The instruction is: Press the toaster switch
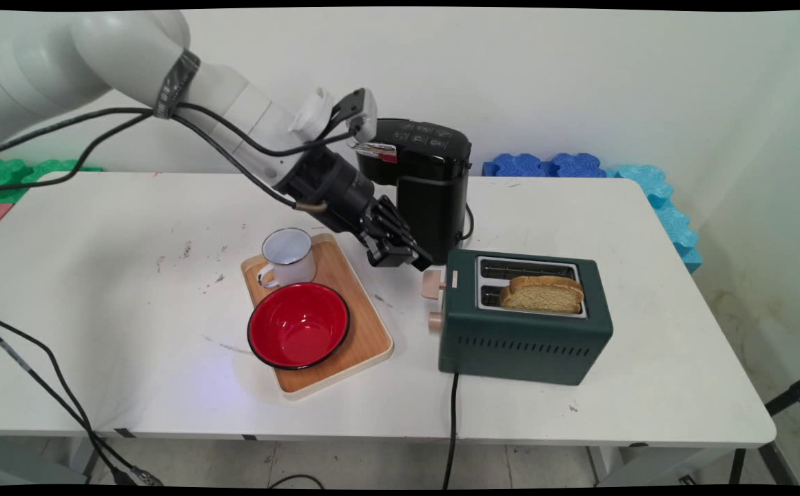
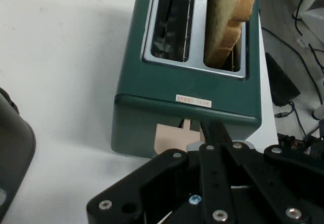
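Presently the gripper (image 1: 422,262) (image 2: 210,130) hangs at the green toaster's (image 1: 524,337) (image 2: 152,118) lever end, fingers pressed together on nothing, the tip just over the beige lever (image 1: 434,284) (image 2: 169,138); contact can't be confirmed. A bread slice (image 1: 543,293) (image 2: 228,21) stands in the near slot; the far slot is empty. Close behind the hand is a black coffee machine (image 1: 427,193). To its left, a wooden tray (image 1: 365,337) carries a red bowl (image 1: 298,325) and a white mug (image 1: 289,256).
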Robot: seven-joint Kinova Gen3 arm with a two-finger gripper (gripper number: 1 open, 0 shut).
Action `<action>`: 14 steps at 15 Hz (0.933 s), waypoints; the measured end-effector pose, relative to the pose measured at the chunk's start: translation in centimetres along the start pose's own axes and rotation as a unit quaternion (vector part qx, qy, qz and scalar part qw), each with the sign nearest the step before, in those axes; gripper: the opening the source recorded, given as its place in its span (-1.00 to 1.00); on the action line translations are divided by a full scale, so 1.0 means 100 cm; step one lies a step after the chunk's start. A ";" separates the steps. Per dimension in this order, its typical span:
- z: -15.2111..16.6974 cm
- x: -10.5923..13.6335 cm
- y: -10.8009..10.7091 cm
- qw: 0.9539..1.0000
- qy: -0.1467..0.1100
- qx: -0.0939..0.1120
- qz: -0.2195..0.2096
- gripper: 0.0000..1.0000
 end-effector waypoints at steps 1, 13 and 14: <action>0.002 -0.001 -0.001 1.000 -0.001 -0.001 0.004 -1.00; 0.029 -0.008 -0.007 0.999 -0.016 0.000 0.051 -1.00; 0.031 -0.009 -0.008 0.998 -0.018 0.001 0.055 -1.00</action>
